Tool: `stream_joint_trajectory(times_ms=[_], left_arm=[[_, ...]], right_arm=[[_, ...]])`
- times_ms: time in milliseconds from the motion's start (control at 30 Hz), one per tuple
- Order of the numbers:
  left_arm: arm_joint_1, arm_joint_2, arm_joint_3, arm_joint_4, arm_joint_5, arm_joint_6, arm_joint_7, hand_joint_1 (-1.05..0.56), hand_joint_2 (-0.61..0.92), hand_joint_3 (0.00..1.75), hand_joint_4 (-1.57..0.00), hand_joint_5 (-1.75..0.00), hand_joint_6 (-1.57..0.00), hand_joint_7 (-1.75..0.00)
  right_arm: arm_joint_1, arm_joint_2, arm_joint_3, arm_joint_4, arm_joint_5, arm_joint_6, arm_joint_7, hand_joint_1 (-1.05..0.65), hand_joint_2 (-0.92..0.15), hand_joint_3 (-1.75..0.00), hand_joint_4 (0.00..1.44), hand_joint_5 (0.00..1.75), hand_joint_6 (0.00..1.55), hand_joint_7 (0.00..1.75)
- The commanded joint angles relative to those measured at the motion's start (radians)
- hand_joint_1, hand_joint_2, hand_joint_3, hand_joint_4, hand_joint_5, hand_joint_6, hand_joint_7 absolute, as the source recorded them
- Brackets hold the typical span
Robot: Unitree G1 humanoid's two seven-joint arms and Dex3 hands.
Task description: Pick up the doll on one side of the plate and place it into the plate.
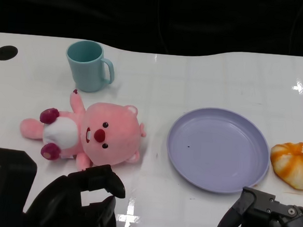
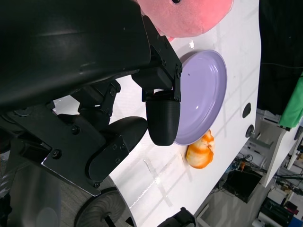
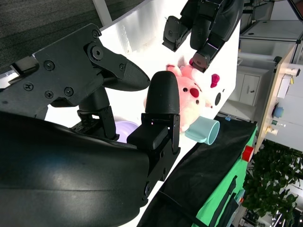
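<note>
While doll [image 1: 90, 136] lies lengthwise, head toward plate [image 1: 219, 149] (feet away), both hands' fingers closed, holding nothing.

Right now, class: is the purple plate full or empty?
Empty: the purple plate shows only bare surface; the pink doll lies beside it.

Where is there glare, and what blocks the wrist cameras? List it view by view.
Head view: sharp, with bright glare patches on the glossy white table, one at its far right, one between the hands. Left wrist view: the black left hand fills most of the frame; round lilac plate visible beyond. Right wrist view: the black right hand blocks most; pink plush doll partly visible.
</note>
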Motion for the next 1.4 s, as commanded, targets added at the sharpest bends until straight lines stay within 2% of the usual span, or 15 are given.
stream_joint_trajectory(times_ms=[33, 1200, 1300, 1400], left_arm=[[-0.006, 0.017, 0.006, 0.007, 0.008, -0.015, -0.016, -0.25, 0.45, 1.24, -0.81, -1.75, -0.72, -1.60], [-0.006, 0.006, 0.015, 0.007, 0.011, -0.018, -0.013, -0.24, 0.47, 1.22, -0.79, -1.75, -0.72, -1.58], [-0.006, 0.008, 0.016, 0.006, 0.021, -0.046, -0.019, -0.24, 0.46, 1.22, -0.76, -1.72, -0.75, -1.48], [-0.005, 0.006, 0.021, -0.002, 0.017, -0.053, -0.015, -0.24, 0.41, 1.32, -0.76, -1.62, -0.78, -1.30]], right_arm=[[0.000, -0.008, -0.006, 0.003, -0.002, -0.010, -0.004, -0.19, -0.57, -1.04, 0.63, 1.67, 0.58, 1.34], [-0.003, -0.007, -0.004, -0.002, -0.005, -0.004, -0.005, -0.17, -0.58, -1.03, 0.63, 1.67, 0.58, 1.33], [-0.007, -0.005, -0.004, 0.003, 0.000, -0.007, -0.004, -0.17, -0.57, -1.03, 0.63, 1.67, 0.58, 1.34], [-0.010, -0.005, -0.002, 0.004, 0.000, -0.005, -0.004, -0.17, -0.57, -1.03, 0.63, 1.67, 0.59, 1.34]])
